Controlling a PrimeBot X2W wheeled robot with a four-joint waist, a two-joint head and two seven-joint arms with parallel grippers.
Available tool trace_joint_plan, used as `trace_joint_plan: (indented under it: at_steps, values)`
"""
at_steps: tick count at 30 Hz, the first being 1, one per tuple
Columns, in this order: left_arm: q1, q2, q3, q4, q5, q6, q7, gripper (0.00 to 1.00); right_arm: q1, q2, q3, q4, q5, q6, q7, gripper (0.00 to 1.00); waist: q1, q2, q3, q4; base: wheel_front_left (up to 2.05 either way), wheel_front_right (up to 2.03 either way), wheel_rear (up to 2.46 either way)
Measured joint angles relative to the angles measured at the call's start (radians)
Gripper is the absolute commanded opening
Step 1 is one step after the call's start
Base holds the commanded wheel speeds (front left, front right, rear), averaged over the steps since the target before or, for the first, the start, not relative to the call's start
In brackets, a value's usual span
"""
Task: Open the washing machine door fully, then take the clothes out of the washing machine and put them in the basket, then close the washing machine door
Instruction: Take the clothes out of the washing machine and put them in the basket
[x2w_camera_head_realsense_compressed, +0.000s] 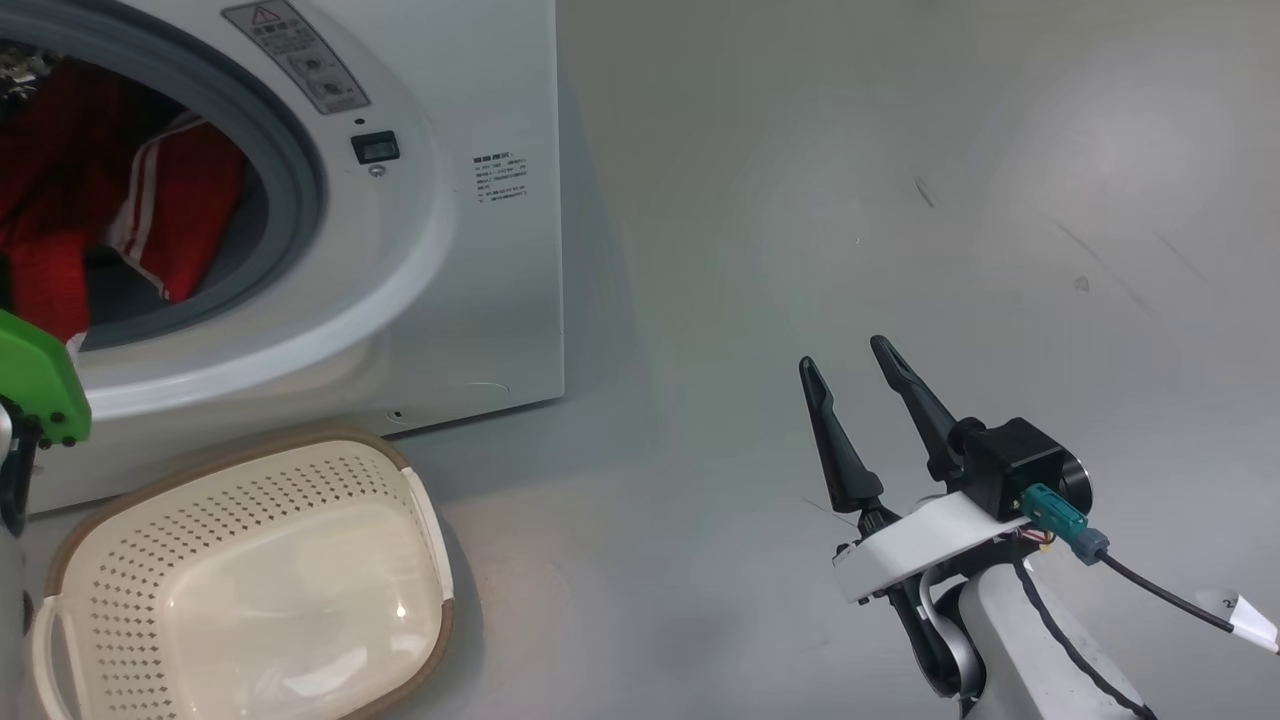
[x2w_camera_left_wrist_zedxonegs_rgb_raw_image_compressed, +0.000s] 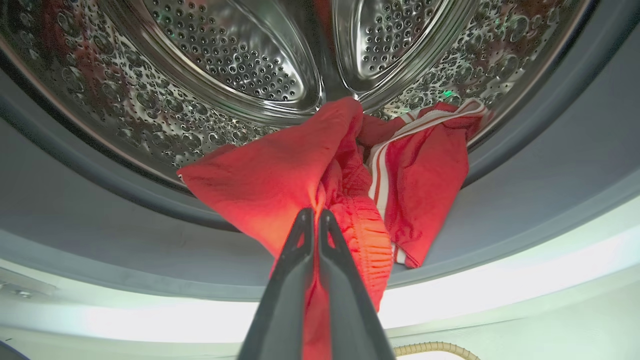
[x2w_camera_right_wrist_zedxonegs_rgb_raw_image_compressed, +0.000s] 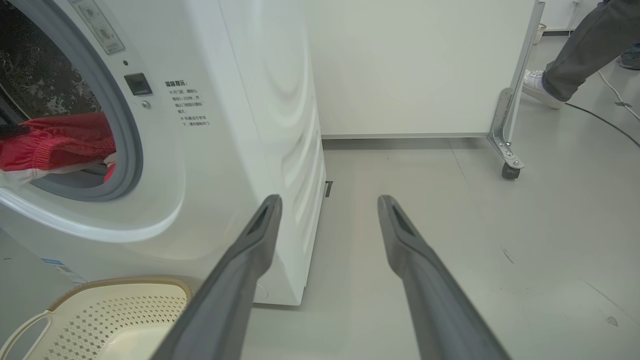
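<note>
left end effector (x2w_camera_left_wrist_zedxonegs_rgb_raw_image_compressed: 314, 214) clamped on clothes (x2w_camera_left_wrist_zedxonegs_rgb_raw_image_compressed: 265, 180), bunched at tip inside washing machine (x2w_camera_left_wrist_zedxonegs_rgb_raw_image_compressed: 225, 65)

Floor (x2w_camera_head_realsense_compressed: 800, 250): we see smooth grey, lightly scuffed.
Partition (x2w_camera_right_wrist_zedxonegs_rgb_raw_image_compressed: 410, 65): white panel on a caster (x2w_camera_right_wrist_zedxonegs_rgb_raw_image_compressed: 509, 171).
Beyond it: a person's shoe (x2w_camera_right_wrist_zedxonegs_rgb_raw_image_compressed: 537, 87), a black cable (x2w_camera_right_wrist_zedxonegs_rgb_raw_image_compressed: 602, 121).

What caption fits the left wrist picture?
The left gripper holds the clothes at the mouth of the washing machine.
</note>
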Motion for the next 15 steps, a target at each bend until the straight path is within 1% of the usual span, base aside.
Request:
trace_joint_plan:
  at_steps: [5,11,15]
  values:
    - [0.038,-0.012,0.0,-0.004,-0.003,-0.001,-0.052,0.0,0.02,-0.003,-0.011,0.006,-0.002,0.007,0.0,1.0,0.0,0.0,-0.039,0.018,0.0,0.0,0.0]
    - [0.087,-0.049,-0.001,-0.007,-0.027,-0.013,-0.095,0.0,0.045,-0.012,-0.023,0.012,-0.01,0.01,0.0,1.0,0.0,0.0,-0.078,0.039,0.0,0.0,0.0]
    - [0.118,-0.058,0.001,-0.013,-0.041,-0.013,-0.135,0.0,0.058,-0.013,-0.026,0.018,-0.011,0.016,0.0,1.0,0.0,0.0,-0.103,0.053,0.0,0.0,0.0]
